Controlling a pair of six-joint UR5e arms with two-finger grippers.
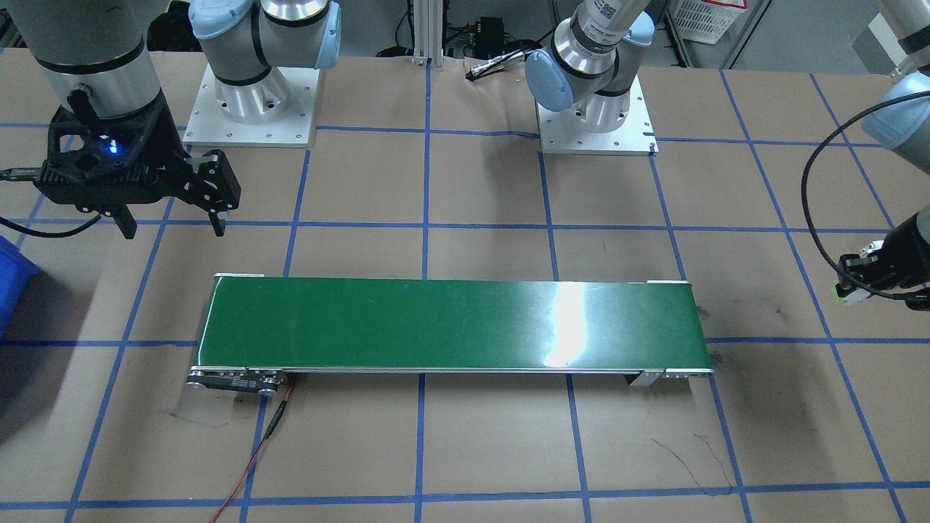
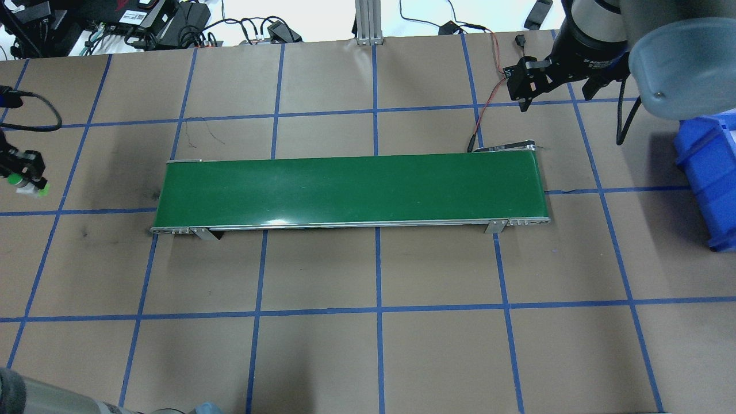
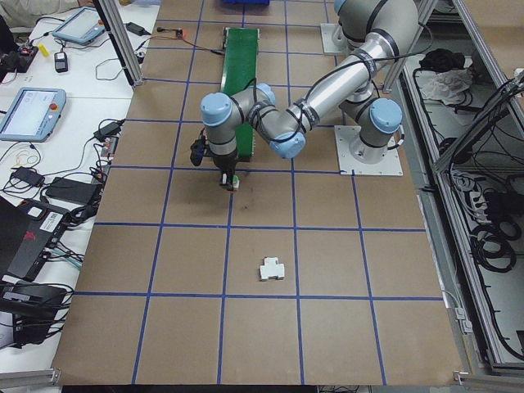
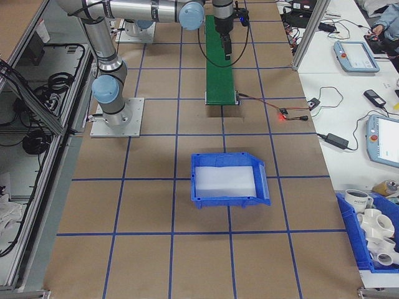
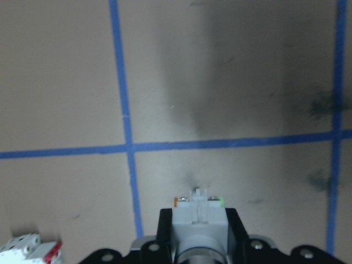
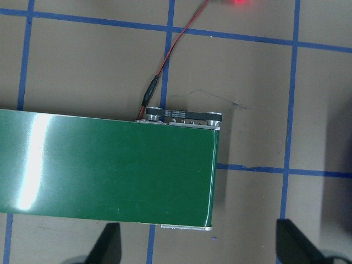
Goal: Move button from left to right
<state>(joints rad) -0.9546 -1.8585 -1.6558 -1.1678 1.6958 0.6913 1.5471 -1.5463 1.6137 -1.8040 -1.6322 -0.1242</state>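
Your left end effector (image 5: 199,242) is clenched on the button's (image 5: 198,210) blocky body; it looks light, rigid and slick-capped, so keep gripping the flat sides.

Two fixed cameras look steeply down on the counter (image 2: 322,356) from opposite long sides, sharing the green conveyor belt (image 2: 351,190). Two more look along it from either end. Each wrist camera points down close: one at taped counter, one at the belt's end.
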